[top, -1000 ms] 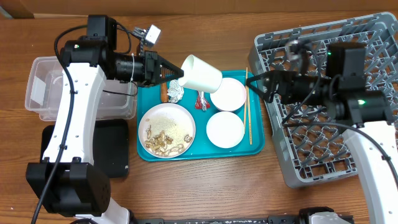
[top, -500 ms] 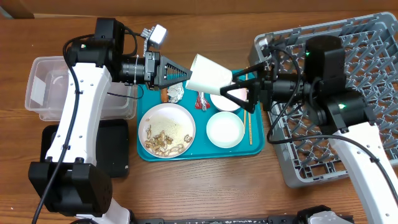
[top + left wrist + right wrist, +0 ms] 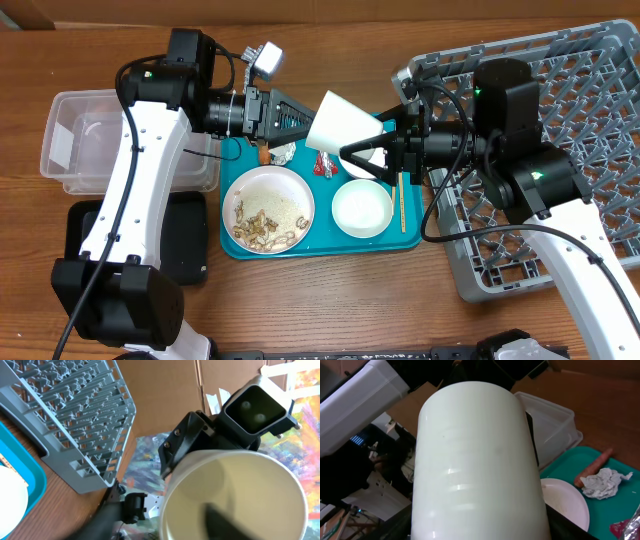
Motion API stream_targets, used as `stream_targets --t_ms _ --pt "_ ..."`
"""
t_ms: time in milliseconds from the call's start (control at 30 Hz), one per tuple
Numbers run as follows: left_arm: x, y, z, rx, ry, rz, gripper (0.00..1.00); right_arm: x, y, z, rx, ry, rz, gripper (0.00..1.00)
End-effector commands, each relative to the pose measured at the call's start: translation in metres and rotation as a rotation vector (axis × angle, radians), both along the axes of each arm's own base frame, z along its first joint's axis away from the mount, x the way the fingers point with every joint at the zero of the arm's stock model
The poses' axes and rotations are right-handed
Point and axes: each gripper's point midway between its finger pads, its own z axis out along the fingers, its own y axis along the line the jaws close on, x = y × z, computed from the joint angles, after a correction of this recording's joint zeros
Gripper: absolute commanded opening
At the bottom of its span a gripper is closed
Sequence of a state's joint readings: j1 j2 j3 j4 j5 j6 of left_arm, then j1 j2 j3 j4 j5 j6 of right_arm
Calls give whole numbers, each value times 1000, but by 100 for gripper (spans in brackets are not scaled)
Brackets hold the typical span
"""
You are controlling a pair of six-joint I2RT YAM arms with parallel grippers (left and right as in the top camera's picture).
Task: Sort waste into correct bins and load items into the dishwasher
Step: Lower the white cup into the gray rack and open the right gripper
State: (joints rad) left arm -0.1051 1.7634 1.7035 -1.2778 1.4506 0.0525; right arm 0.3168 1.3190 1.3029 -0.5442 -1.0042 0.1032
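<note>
1. White cup (image 3: 338,122) hangs in the air above the far part of the teal tray (image 3: 320,242), tipped on its side, with its open mouth toward the left arm and its base toward the right arm
2. Right tool (image 3: 362,140) grips the cup: in the right wrist view the cup's wall fills the space between the two fingers, which bear on it from either side
3. Left tool (image 3: 306,120) stands parted at the cup's rim; the left wrist view shows one finger inside the mouth and the other outside, clear of the wall
4. On the tray below the cup lie the crumpled foil ball (image 3: 282,152) and the red-and-silver wrapper (image 3: 323,163), with the orange carrot (image 3: 592,466) just beside the foil
5. White plate (image 3: 268,195), carrying beige scraps (image 3: 262,228) and rice, sits in the tray's near left part; one white bowl (image 3: 362,207) sits to its right, and a second bowl (image 3: 368,162) is mostly hidden under the right tool
6. Chopsticks (image 3: 402,205) lie along the tray's right edge
7. Grey dish rack (image 3: 600,80) stands on the table (image 3: 330,300) to the right of the tray; the clear tub (image 3: 80,140) and the black tray (image 3: 185,240) are to its left, the tub farther back
</note>
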Motion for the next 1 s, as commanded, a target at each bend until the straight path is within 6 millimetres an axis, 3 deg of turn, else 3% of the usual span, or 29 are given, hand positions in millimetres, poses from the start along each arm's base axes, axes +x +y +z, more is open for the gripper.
stream_targets --t_ms 0,67,167,267,300,433,533,633,867,967 --pt "4 4 0 31 -55 17 100 7 -13 11 -61 -63 -133 65" --pt "9 11 -8 81 -60 45 100 20 -36 -2 -158 -37 -304 65" --pt "20 28 -29 210 -57 110 100 32 -90 -21 -292 62 -609 65" --pt "27 42 -42 289 -48 151 100 32 -146 -36 -379 170 -875 65" --pt "29 46 -46 317 -49 164 100 29 -187 -48 -430 259 -1052 65" --pt "31 48 -51 350 -56 172 100 23 -251 -73 -463 450 -1296 65" --pt "31 49 -53 359 -53 173 100 19 -276 -99 -492 602 -1375 65" --pt "30 50 -54 368 -45 173 100 12 -288 -130 -568 755 -1381 66" --pt "29 51 -57 387 -42 174 100 8 -289 -199 -745 1040 -1286 70" --pt "29 53 -60 405 -40 178 100 9 -287 -214 -769 1095 -1259 84"
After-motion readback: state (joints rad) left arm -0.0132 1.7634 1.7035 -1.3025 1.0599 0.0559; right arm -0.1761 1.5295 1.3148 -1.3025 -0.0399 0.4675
